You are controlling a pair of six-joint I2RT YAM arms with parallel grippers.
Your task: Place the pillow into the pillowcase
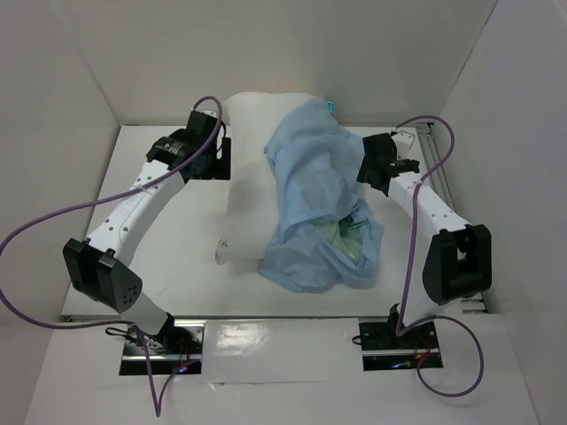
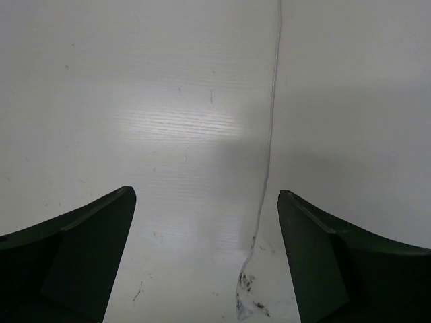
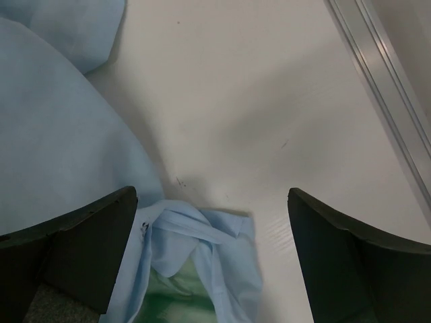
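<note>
The white pillow (image 1: 246, 190) lies lengthwise in the middle of the table. The pale blue pillowcase (image 1: 310, 186) is draped crumpled over its right half, with sea-green inner fabric (image 1: 350, 235) showing near the front. My left gripper (image 1: 211, 158) hovers beside the pillow's far left edge. In the left wrist view this left gripper (image 2: 205, 194) is open over bare white surface. My right gripper (image 1: 376, 170) is by the pillowcase's right edge. Seen from the right wrist, the right gripper (image 3: 210, 193) is open above a folded blue hem (image 3: 202, 229) and green lining (image 3: 175, 296), touching nothing.
An aluminium rail (image 3: 377, 60) runs along the table's right edge (image 1: 440, 168). White walls enclose the table on three sides. Purple cables (image 1: 53, 217) loop off both arms. A thin line with dark scuffs (image 2: 269, 134) crosses the surface under the left gripper.
</note>
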